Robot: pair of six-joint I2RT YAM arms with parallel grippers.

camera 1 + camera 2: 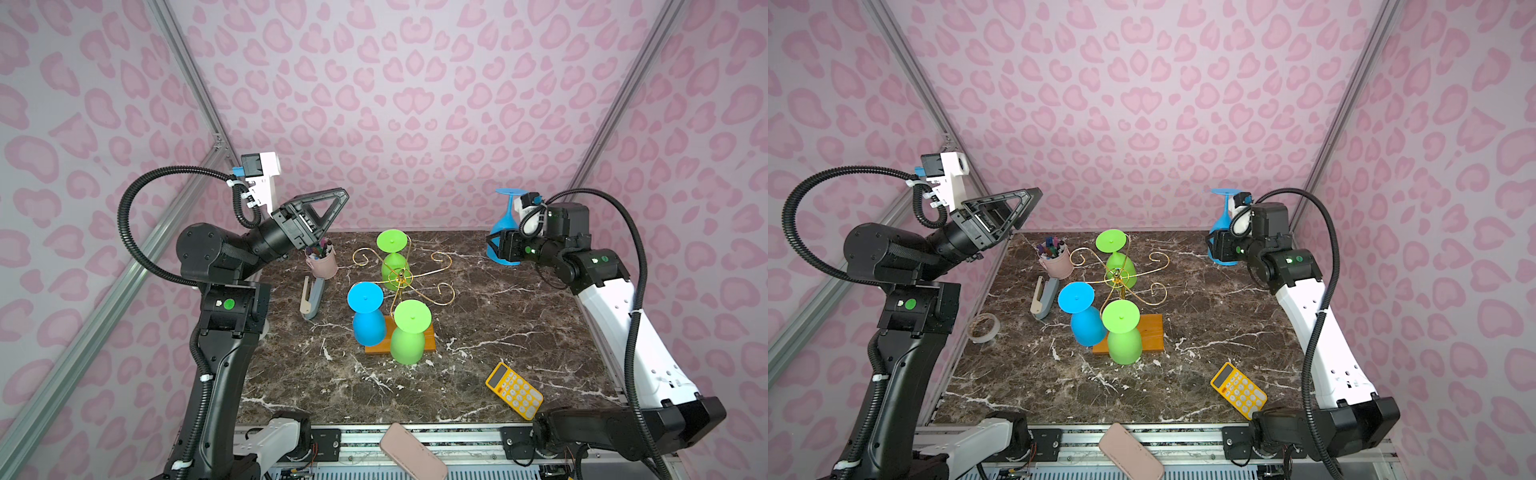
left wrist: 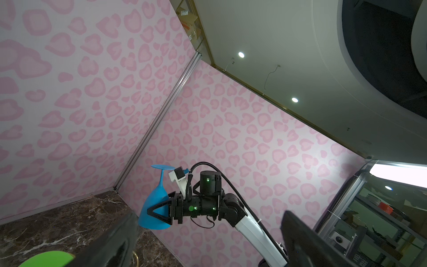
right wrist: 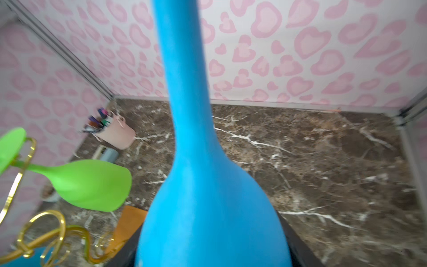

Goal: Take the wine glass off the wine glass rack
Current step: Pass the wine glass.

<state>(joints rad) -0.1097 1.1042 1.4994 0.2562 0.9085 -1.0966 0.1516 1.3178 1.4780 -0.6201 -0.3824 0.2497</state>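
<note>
- Blue wine glass is off the wine glass rack! It sits in the right tool, jaws clamped across the bowl.
- Long axis upright: foot above the tool, rim below it, over the table at its far corner. I can't tell whether the rim touches down.
- The rack lies well apart, ahead of that tool's fingertips, toward the table's middle.
- Left tool hangs raised beyond the rack, jaws spread wide and empty, near the pen cup. The right arm is the one for the set-down, I'd judge.
- Count: four glasses.
- One is held and three hang foot-up: second blue glass, front green glass, back green glass.
- One stapler, one calculator, one tape roll.
</note>
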